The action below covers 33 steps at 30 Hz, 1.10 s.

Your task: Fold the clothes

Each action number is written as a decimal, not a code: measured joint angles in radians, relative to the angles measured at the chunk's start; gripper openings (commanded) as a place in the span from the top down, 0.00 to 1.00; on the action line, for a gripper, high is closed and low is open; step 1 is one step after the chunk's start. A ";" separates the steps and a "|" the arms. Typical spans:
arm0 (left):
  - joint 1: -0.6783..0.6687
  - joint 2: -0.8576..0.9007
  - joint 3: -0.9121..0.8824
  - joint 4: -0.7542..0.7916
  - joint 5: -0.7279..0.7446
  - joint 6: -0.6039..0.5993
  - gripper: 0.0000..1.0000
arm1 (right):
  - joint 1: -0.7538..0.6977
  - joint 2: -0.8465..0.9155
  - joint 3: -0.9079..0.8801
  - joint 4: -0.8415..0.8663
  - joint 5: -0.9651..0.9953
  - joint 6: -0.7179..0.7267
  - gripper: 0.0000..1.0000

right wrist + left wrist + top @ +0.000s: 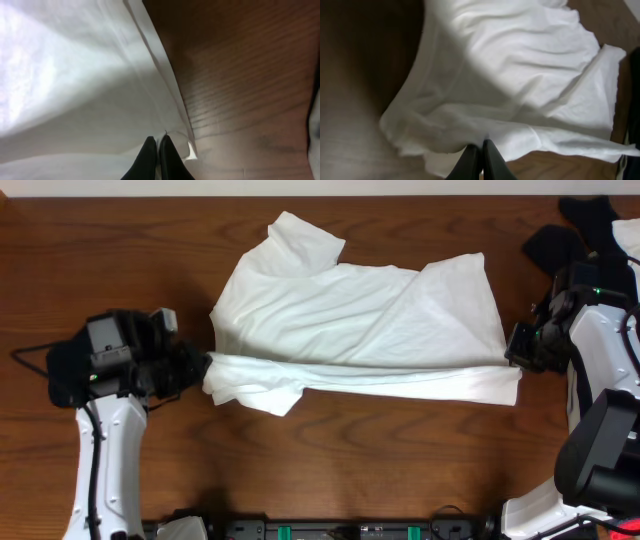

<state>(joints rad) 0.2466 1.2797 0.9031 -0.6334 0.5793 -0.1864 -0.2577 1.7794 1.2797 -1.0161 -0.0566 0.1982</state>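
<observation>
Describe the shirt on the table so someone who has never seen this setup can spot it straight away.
On the brown table, look to the middle. The T-shirt lies spread there, its near edge pinched at each end by the left gripper and the right gripper. It is the one big white cloth; the black garment sits bunched at the far right corner.

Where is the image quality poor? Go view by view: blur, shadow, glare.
Overhead: sharp, even light, white T-shirt slightly washed out. Left wrist: soft focus throughout, heavy shadow on the left, left gripper a dark blur. Right wrist: fabric glares top-left, table grain clear.
</observation>
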 measured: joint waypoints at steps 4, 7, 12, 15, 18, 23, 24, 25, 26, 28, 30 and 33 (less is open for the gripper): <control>-0.039 0.007 0.000 0.075 0.001 -0.001 0.94 | 0.000 0.000 0.000 0.026 0.000 0.002 0.99; -0.051 0.007 0.000 0.129 -0.010 -0.010 0.94 | 0.000 0.000 0.000 0.056 0.000 0.003 0.99; -0.052 0.008 0.000 0.173 -0.058 -0.040 0.94 | 0.000 0.000 0.000 0.098 0.000 0.003 0.99; -0.052 0.017 0.000 0.193 -0.068 -0.050 0.94 | 0.000 0.000 0.000 0.119 0.000 0.006 0.99; -0.061 0.043 0.000 0.215 -0.076 -0.051 0.94 | 0.000 0.000 0.000 0.132 0.000 0.012 0.99; -0.100 0.121 0.000 0.293 -0.086 -0.054 0.94 | 0.000 0.000 0.000 0.152 0.000 0.019 0.99; -0.106 0.134 0.000 0.311 -0.087 -0.056 0.94 | 0.000 0.000 0.000 0.157 0.000 0.020 0.99; -0.110 0.148 0.000 0.328 -0.087 -0.058 0.94 | 0.000 0.000 0.000 0.165 0.000 0.021 0.99; -0.112 0.160 0.000 0.346 -0.088 -0.061 0.94 | 0.000 0.000 0.000 0.172 0.000 0.022 0.99; -0.113 0.180 0.000 0.377 -0.089 -0.066 0.94 | 0.000 0.000 0.000 0.188 0.000 0.022 0.99; -0.113 0.195 0.000 0.401 -0.089 -0.072 0.94 | 0.000 0.000 0.000 0.201 -0.001 0.022 0.99; -0.113 0.214 0.000 0.425 -0.089 -0.076 0.94 | 0.000 0.004 0.000 0.217 -0.001 0.022 0.99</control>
<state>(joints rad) 0.1333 1.4933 0.9031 -0.2089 0.4904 -0.2619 -0.2577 1.7836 1.2797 -0.7994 -0.0578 0.2203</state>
